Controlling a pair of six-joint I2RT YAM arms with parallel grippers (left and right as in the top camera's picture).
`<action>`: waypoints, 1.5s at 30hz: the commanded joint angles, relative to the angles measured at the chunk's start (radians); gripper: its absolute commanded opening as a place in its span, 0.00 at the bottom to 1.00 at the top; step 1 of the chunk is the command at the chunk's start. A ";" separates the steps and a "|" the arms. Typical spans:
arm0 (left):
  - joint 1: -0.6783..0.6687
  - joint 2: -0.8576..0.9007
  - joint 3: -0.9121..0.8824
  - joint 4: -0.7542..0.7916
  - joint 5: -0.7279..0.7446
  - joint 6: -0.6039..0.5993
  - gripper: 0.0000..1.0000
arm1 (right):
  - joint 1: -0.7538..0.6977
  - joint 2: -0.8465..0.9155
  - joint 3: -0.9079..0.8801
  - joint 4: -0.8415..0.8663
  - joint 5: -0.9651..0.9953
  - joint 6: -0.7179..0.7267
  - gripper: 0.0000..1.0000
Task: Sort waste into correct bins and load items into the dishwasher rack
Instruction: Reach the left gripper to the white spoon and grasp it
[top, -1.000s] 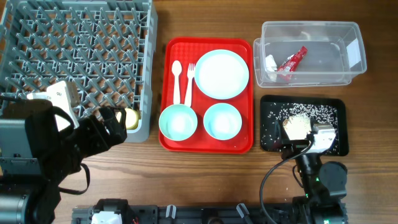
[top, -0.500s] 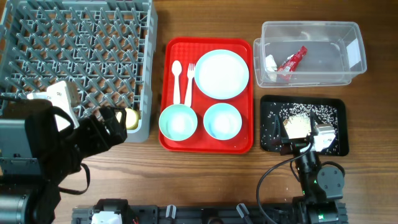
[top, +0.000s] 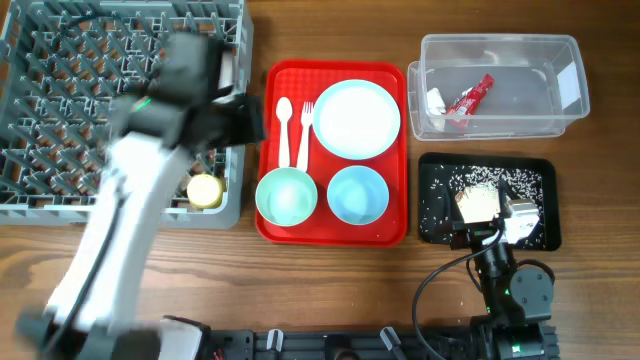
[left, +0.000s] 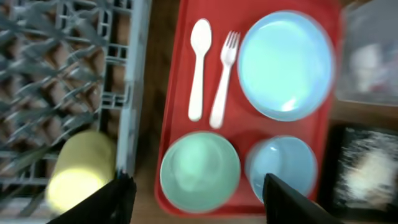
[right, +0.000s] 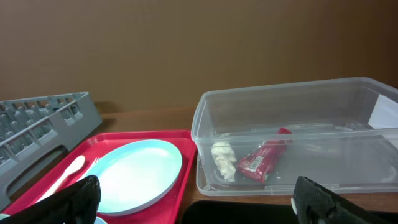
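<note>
The yellow cup (top: 204, 190) stands upside down in the front right corner of the grey dishwasher rack (top: 60, 100); it also shows in the left wrist view (left: 78, 171). My left gripper (top: 245, 120) is open and empty above the rack's right edge. On the red tray are the plate (top: 356, 118), green bowl (top: 286, 195), blue bowl (top: 357, 194), spoon (top: 284, 130) and fork (top: 303, 135). The red wrapper (top: 470, 100) and napkin (top: 436, 100) lie in the clear tub (top: 497, 40). My right gripper (top: 487, 212) is open and empty over the black tray (top: 440, 170).
White food crumbs (top: 490, 182) are scattered in the black tray. The red serving tray (top: 333, 232) sits between the rack and the bins. In the right wrist view the tub (right: 298, 99) stands straight ahead of my open jaws (right: 193, 211), with the plate (right: 130, 168) to the left.
My left arm has swung fast from the front left up and right, away from the yellow cup, to the rack's right edge. The cup stays in the rack. The right arm barely moved.
</note>
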 joint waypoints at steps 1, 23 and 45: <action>-0.038 0.193 -0.003 0.087 -0.075 0.008 0.65 | -0.004 -0.005 -0.002 0.006 -0.015 0.007 1.00; -0.065 0.670 -0.005 0.443 -0.072 0.033 0.22 | -0.004 -0.005 -0.002 0.006 -0.015 0.007 1.00; 0.021 0.348 0.141 0.200 -0.443 0.190 0.04 | -0.004 -0.005 -0.002 0.006 -0.015 0.007 1.00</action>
